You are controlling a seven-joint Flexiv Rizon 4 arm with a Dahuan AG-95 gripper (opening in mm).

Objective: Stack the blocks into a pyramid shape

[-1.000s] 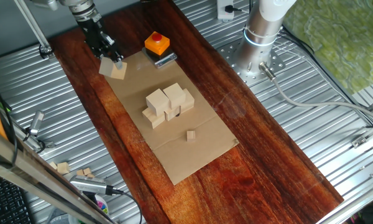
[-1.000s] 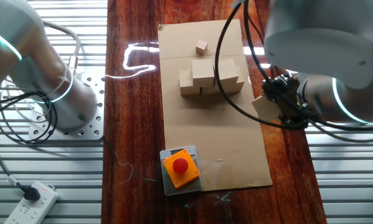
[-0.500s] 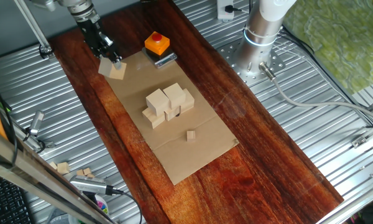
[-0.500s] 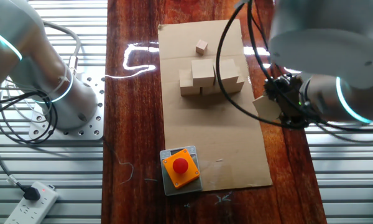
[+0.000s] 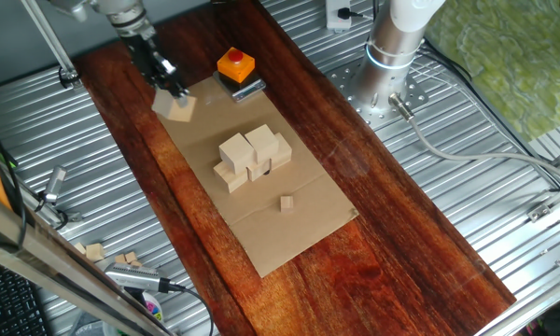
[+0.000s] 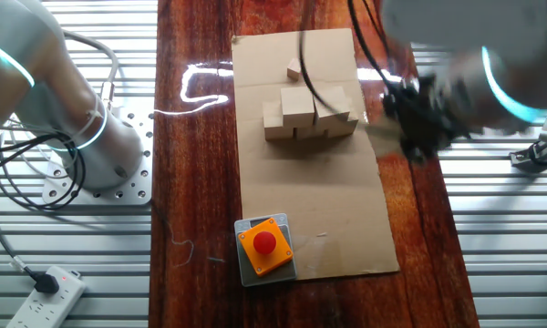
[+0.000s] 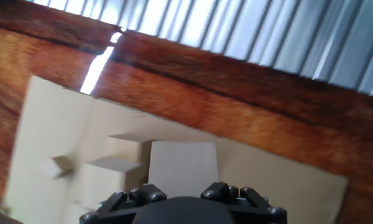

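Several pale wooden blocks (image 5: 252, 156) stand stacked in the middle of a cardboard sheet (image 5: 299, 233), two of them on top of the lower row. The same stack (image 6: 308, 114) shows in the other fixed view. My gripper (image 5: 172, 91) hangs above the sheet's far left corner, shut on one more block (image 5: 180, 108). The other fixed view shows the gripper (image 6: 408, 120) blurred, just right of the stack. In the hand view the held block (image 7: 183, 163) sits between my fingers (image 7: 150, 191), with the stack (image 7: 112, 164) beyond it to the left.
An orange box with a red button (image 5: 235, 64) stands at the sheet's far end. A much tinier wooden cube (image 5: 287, 203) lies alone near the stack. The dark wood tabletop (image 5: 401, 243) is flanked by ribbed metal, and the arm's base (image 5: 392, 56) stands to the right.
The gripper has carried its block a little toward the stack, and is now motion-blurred in the other fixed view. The stacked blocks have not moved.
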